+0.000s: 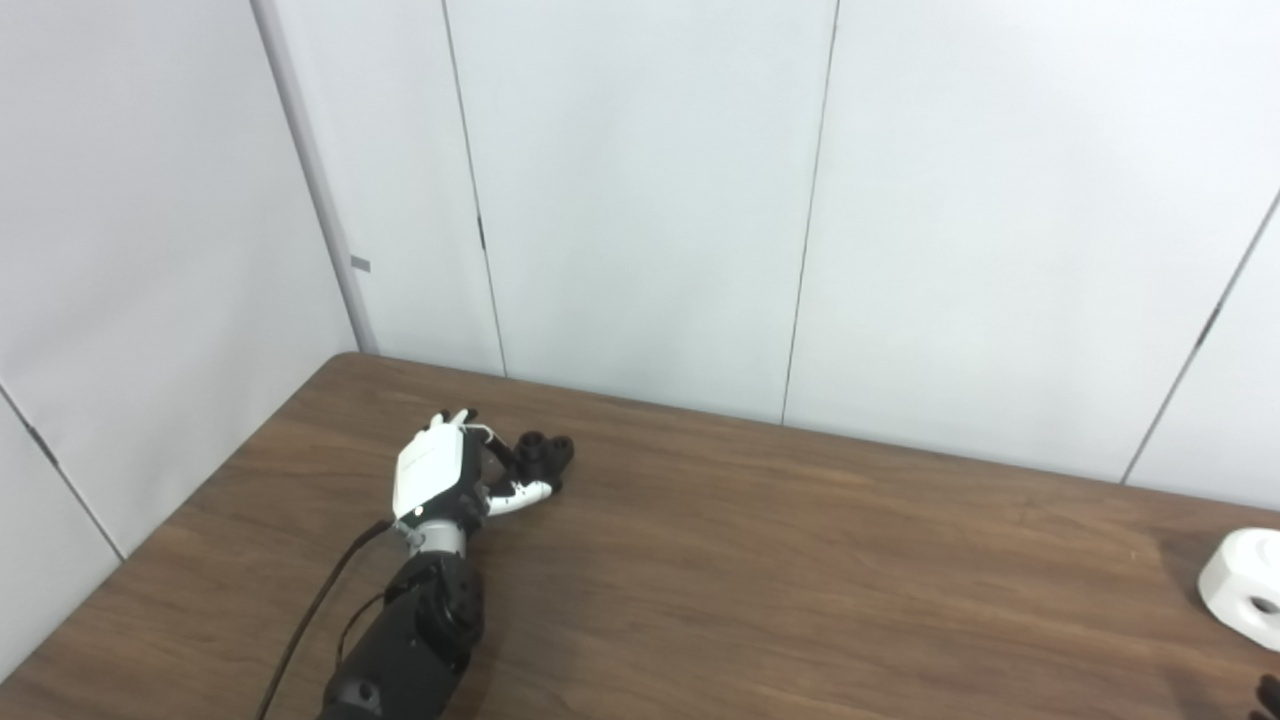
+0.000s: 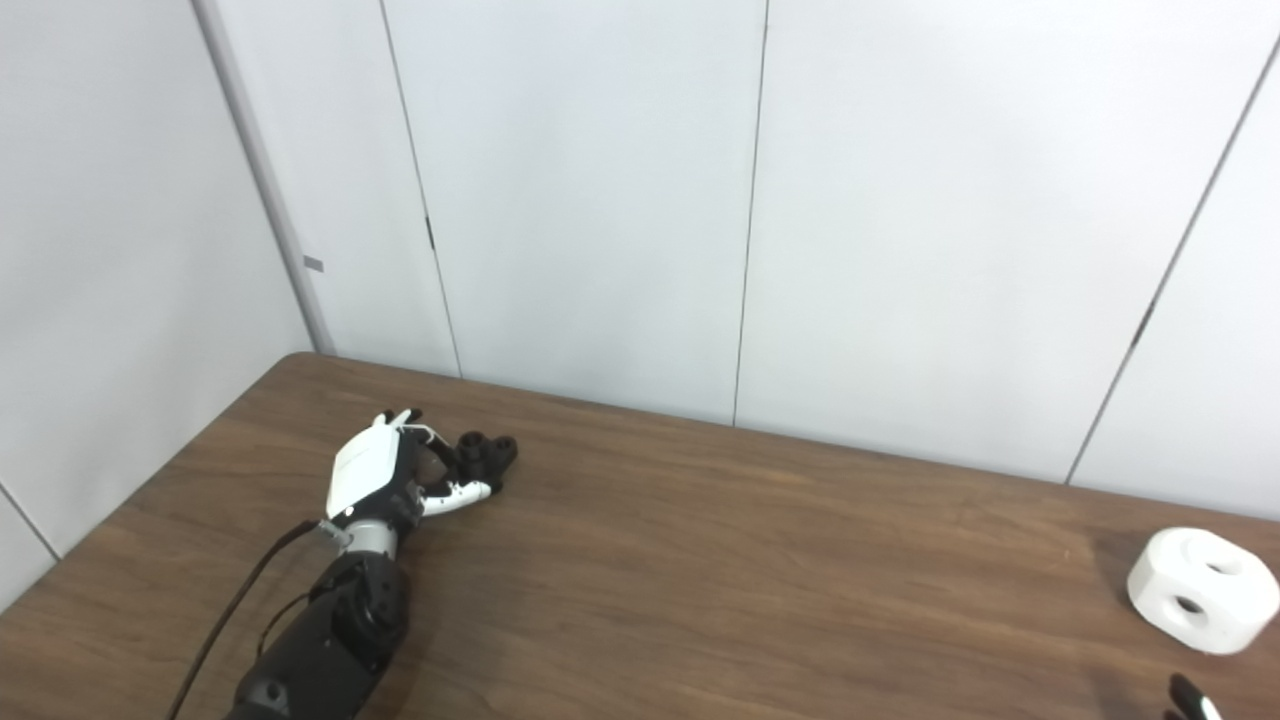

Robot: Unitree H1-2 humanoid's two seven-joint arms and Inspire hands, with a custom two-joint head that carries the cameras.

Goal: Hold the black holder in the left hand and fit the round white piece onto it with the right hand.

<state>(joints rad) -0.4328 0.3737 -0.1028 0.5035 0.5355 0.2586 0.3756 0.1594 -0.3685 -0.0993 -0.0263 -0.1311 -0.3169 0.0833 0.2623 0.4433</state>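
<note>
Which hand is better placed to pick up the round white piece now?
Right. The round white piece lies at the table's right edge, where a right hand fingertip shows; the left hand is far across at the black holder.

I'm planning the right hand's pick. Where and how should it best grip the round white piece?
Probably across the round white piece at its curved outer wall, coming down from above: it lies flat on the table, holes showing, and the right hand is just below it.
</note>
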